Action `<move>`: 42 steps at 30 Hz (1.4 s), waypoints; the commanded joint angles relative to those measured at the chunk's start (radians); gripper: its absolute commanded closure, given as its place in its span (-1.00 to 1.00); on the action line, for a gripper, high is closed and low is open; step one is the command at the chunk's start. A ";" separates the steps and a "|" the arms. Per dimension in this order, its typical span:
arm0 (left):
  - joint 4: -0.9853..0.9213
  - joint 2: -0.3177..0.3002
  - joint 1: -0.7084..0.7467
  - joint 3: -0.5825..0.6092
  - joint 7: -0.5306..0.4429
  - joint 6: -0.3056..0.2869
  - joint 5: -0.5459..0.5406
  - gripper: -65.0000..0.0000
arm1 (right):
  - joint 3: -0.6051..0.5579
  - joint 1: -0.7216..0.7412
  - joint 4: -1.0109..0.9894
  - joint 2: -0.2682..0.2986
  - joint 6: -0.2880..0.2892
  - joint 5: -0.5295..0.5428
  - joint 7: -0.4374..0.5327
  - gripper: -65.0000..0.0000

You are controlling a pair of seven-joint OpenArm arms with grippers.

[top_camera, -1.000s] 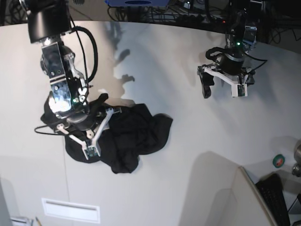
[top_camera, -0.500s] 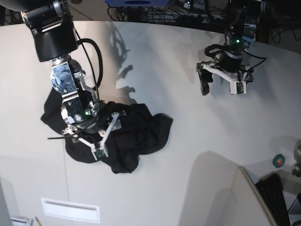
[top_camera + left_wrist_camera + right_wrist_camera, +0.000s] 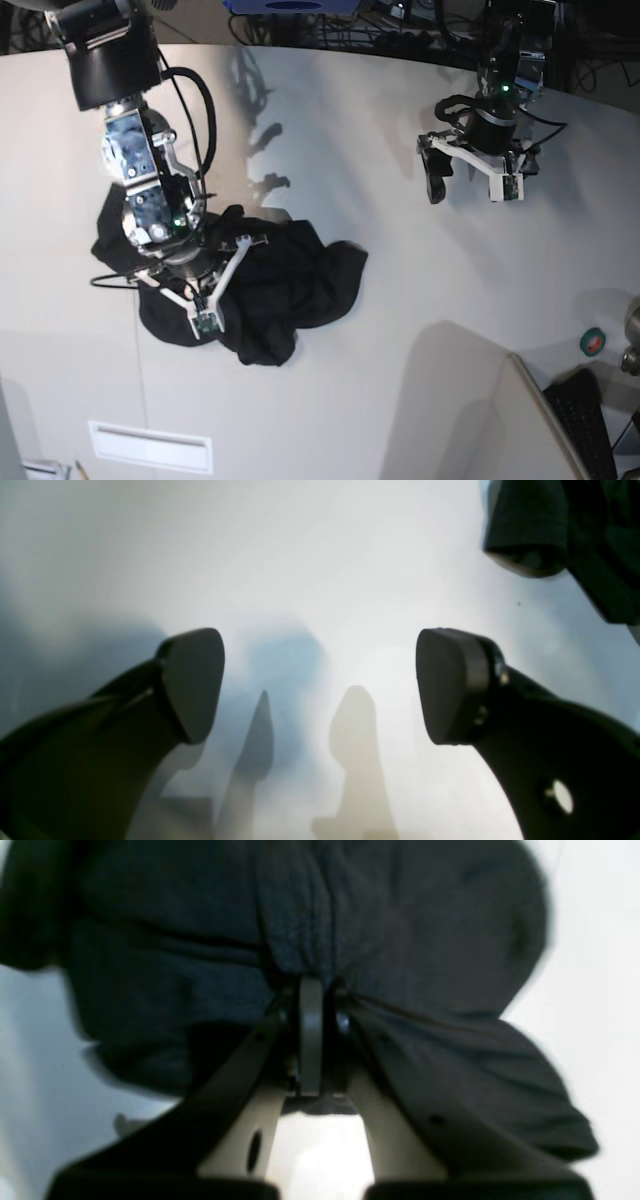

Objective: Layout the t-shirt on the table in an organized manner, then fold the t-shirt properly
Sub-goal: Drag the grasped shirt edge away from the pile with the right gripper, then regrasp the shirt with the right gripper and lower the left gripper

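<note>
The black t-shirt (image 3: 285,285) lies crumpled in a heap on the white table (image 3: 420,290); no print shows. My right gripper (image 3: 205,318) is at the heap's back edge, left of its middle. In the right wrist view it (image 3: 310,1010) is shut, with a pinch of the shirt's fabric (image 3: 350,915) bunched between its tips. My left gripper (image 3: 470,185) hangs open and empty over bare table, far to the right of the shirt. In the left wrist view it (image 3: 320,680) has its jaws wide apart above the table (image 3: 310,570), with dark fabric (image 3: 530,530) at the top right corner.
A green tape roll (image 3: 592,342) and a dark keyboard (image 3: 585,420) sit at the right front, beside a grey board (image 3: 490,410). A white slotted panel (image 3: 150,445) lies at the front left. Cables (image 3: 400,25) run along the far edge.
My right arm has stayed over the shirt's left side, with its gripper shifting slightly right and then back. The shirt's left edge has shifted a little. My left arm has barely moved.
</note>
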 commanded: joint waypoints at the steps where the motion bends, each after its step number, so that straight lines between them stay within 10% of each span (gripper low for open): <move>1: 0.014 -0.007 -0.005 -0.004 -0.022 -0.001 0.001 -0.72 | 0.002 -0.007 0.072 0.016 0.001 0.006 0.004 1.00; 16: 0.012 -0.009 -0.030 -0.005 -0.023 -0.001 0.006 -0.72 | 0.013 -0.435 0.456 0.223 0.003 0.010 -0.082 1.00; 27: 0.010 -0.009 -0.040 -0.005 -0.023 -0.001 0.006 -0.72 | 0.255 -0.472 0.255 0.193 0.032 0.012 -0.082 1.00; 33: 0.010 -0.019 -0.039 -0.022 -0.023 -0.001 0.006 -0.72 | 0.275 -0.515 0.470 0.153 0.253 0.012 -0.082 -0.34; 42: 0.010 -0.016 -0.030 -0.050 -0.023 -0.001 0.001 -0.72 | 0.058 -0.308 0.443 0.117 0.268 0.006 -0.068 -0.21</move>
